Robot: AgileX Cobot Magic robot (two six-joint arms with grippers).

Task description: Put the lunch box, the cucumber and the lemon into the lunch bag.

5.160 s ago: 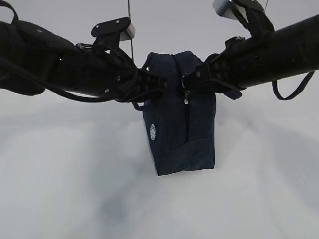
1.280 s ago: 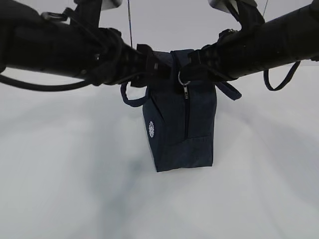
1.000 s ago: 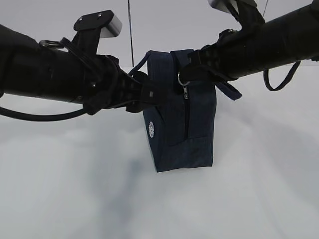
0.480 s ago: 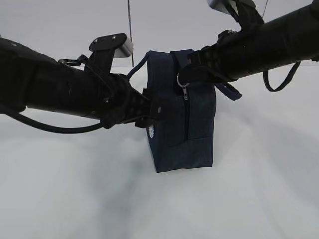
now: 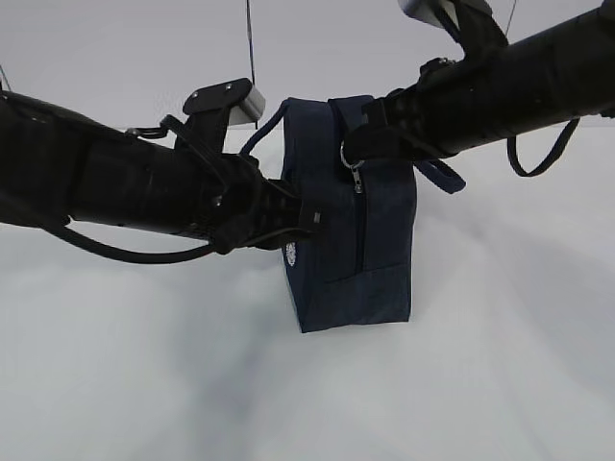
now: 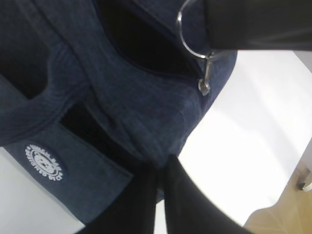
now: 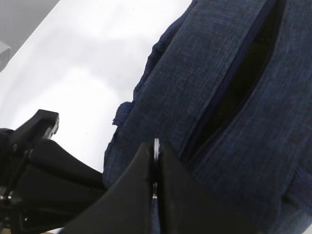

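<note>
**A:** Where was the lunch bag (image 5: 351, 240)?

**B:** Standing on the white table. The right gripper (image 7: 155, 168) had the silver zipper ring (image 6: 187, 34) pinched; the left gripper (image 6: 160, 168) was clamped onto a fold of its navy fabric.

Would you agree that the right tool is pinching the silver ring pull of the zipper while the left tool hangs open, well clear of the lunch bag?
Not quite. The right tool does pinch the silver ring pull, but the left tool is shut, nipping a fold of the lunch bag, as the left wrist view shows.
</note>
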